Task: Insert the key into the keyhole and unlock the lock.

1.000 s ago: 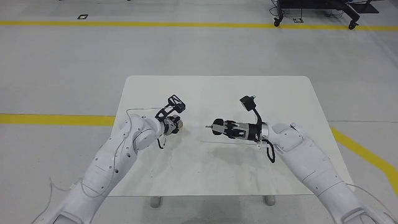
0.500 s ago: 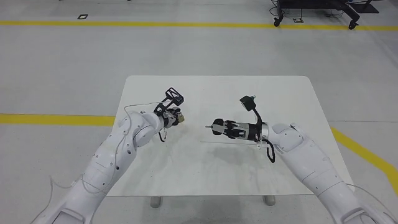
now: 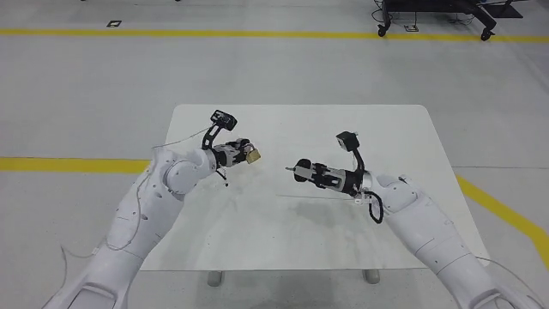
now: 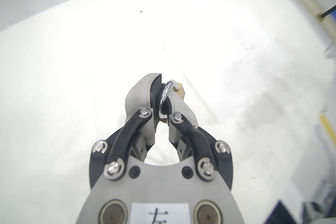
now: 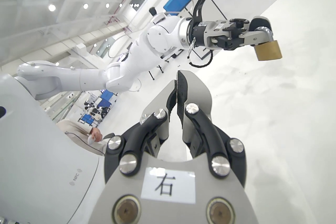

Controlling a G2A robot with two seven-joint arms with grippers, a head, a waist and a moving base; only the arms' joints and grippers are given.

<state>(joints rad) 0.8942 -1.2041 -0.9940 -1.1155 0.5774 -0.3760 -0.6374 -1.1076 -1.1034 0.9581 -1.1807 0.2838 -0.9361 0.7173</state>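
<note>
with left gripper [image 3: 245, 154] clamped on the shackle of the lock [image 3: 253, 156] left of centre in the top view and right gripper [image 3: 296, 170] pinching the key [image 3: 288, 169] right of centre, could miss the keyhole through any swing of the hanging lock.

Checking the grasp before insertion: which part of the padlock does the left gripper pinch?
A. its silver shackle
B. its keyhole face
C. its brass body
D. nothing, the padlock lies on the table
A: the right wrist view shows the left gripper shut on the silver shackle, with the brass body sticking out free beyond it.
</note>
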